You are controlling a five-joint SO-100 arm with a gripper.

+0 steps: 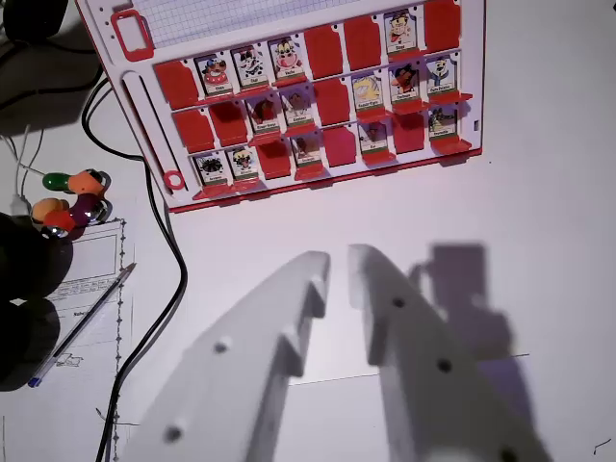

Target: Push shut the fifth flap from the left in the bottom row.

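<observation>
A red flap-board game [154, 115] lies on the white table at the top of the wrist view, with three rows of flaps. In the bottom row, the fifth place from the left [339, 144] shows plain red with no picture card standing. Its neighbours, the fourth flap [306, 149] and the sixth flap [373, 137], stand up showing picture cards. My white gripper [339, 258] hovers over bare table, well short of the board's front edge. Its fingertips are a narrow gap apart and nothing is between them.
A black cable [166, 241] runs down the wrist view's left, beside the board's corner. A pen [82, 327] lies on a printed sheet [91, 269]. A small colourful toy [72, 197] and a dark object [19, 289] sit at the far left.
</observation>
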